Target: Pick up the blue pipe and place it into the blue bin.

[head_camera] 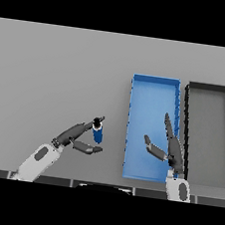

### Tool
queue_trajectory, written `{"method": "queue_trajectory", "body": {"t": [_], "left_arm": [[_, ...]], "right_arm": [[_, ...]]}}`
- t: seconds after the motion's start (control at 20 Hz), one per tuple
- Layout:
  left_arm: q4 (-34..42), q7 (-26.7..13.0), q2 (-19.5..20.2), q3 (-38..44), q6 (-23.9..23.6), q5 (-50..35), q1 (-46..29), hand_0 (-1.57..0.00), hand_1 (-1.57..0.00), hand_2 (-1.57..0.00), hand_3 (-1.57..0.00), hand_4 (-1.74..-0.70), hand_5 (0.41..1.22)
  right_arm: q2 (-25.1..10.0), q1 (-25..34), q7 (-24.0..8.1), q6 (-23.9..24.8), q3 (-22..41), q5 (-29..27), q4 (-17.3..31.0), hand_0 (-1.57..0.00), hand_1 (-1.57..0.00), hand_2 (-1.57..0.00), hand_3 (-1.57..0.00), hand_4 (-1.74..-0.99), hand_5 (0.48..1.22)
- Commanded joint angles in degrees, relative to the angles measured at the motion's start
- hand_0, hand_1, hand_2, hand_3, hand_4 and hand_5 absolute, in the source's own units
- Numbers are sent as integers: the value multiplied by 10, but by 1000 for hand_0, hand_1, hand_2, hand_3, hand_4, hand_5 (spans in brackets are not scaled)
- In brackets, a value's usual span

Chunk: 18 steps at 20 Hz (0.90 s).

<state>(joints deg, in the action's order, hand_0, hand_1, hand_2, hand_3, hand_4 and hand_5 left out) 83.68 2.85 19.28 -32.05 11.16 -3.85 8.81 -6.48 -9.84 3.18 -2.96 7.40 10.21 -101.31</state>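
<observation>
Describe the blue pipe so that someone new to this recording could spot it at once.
Start at the blue rectangular bin beside the black rectangular bin on the grey table. Look left of it to the left hand. The small blue pipe stands between its fingers, the only blue thing outside the bin.
</observation>
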Motion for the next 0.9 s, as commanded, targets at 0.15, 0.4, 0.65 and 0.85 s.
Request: {"method": "queue_trajectory", "body": {"t": [0.15, 0.4, 0.65, 0.85], "left_arm": [[-40, 23, -37, -3, 8, -3, 23, 1, 1, 1, 1, -1171, 495], [-56, 40, -75, 3, -4, -17, 29, -34, -141, -224, -115, -1292, 617], [-65, 38, -94, 3, -7, -22, 34, -888, -999, -1035, -1009, -1526, 988], [-58, 86, -91, -19, -16, -11, 21, -1291, -1337, -1351, -1272, -1647, 1125]], "right_arm": [[-2, 1, -6, -2, -3, -5, -5, 1, 1, 1, 1, -1204, 607], [-1, -6, 1, -4, 1, -3, -6, 1, 1, 1, 1, -1196, 605], [-4, 3, -7, -6, -14, -20, 5, 1, 1, 1, 1, -1195, 604], [-9, 5, -8, -7, -12, -15, 1, 1, 1, 1, 1, -1191, 602]]}}
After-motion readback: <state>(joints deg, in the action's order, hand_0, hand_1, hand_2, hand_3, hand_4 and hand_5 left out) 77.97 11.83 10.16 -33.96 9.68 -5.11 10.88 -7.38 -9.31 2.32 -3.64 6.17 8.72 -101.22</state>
